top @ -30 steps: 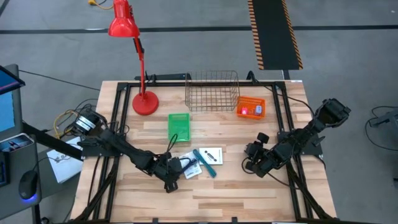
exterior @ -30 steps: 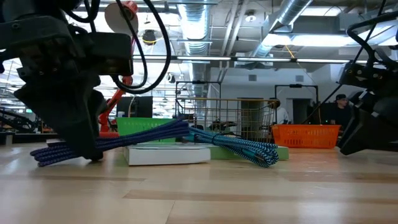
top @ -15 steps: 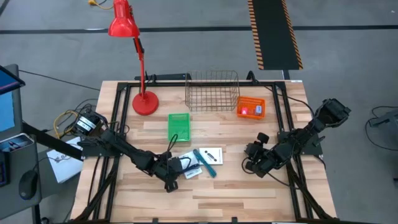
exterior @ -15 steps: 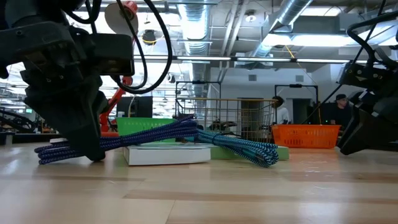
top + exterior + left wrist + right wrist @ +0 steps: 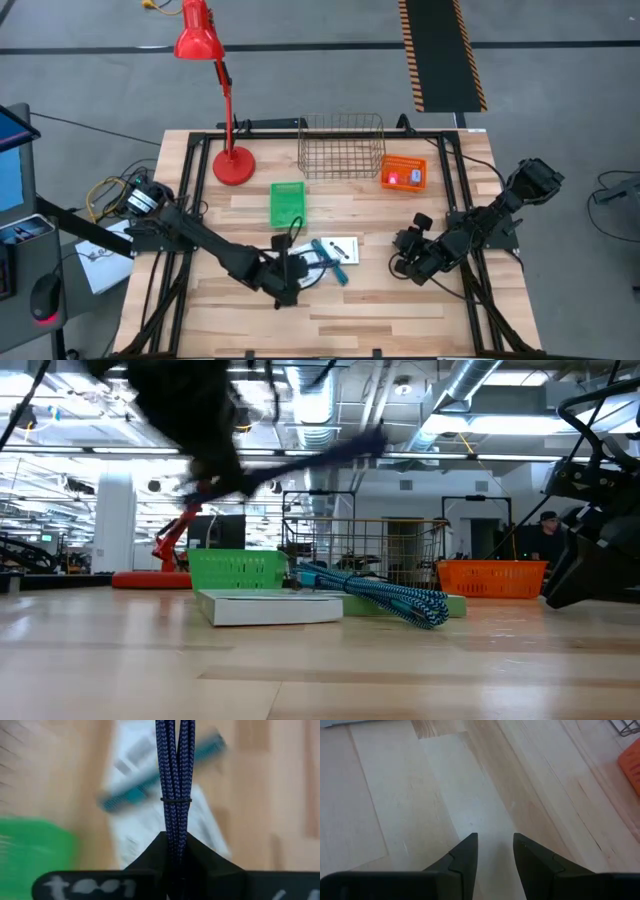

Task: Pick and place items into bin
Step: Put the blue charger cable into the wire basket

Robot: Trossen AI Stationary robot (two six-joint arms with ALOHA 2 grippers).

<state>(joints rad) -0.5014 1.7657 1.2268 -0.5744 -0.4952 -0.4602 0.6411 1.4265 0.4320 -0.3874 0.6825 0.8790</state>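
Two dark arms work over a wooden table (image 5: 380,310), largest thing in view, with a wire basket (image 5: 341,146) standing at its far edge, well beyond either gripper. Beside the basket sits a small orange bin (image 5: 403,173) holding a small pink-red object (image 5: 393,179), and a red desk lamp (image 5: 212,80) rises from the far left corner. A green basket (image 5: 287,202) lies flat on the boards, just beyond the left gripper (image 5: 287,281).

That left gripper hangs above the table near its front middle, jaws pinched tight on a dark blue braided cord (image 5: 174,785), which runs straight forward from between the fingers; in the low view the cord (image 5: 320,455) shows as a blurred dark streak raised high over the table. Directly beneath and ahead of the jaws lie white printed cards (image 5: 340,249) with a teal braided cord bundle across them.

Off to the side, the right gripper (image 5: 494,851) waits low over bare boards, well apart from the cards, its jaws slightly spread with nothing between them.
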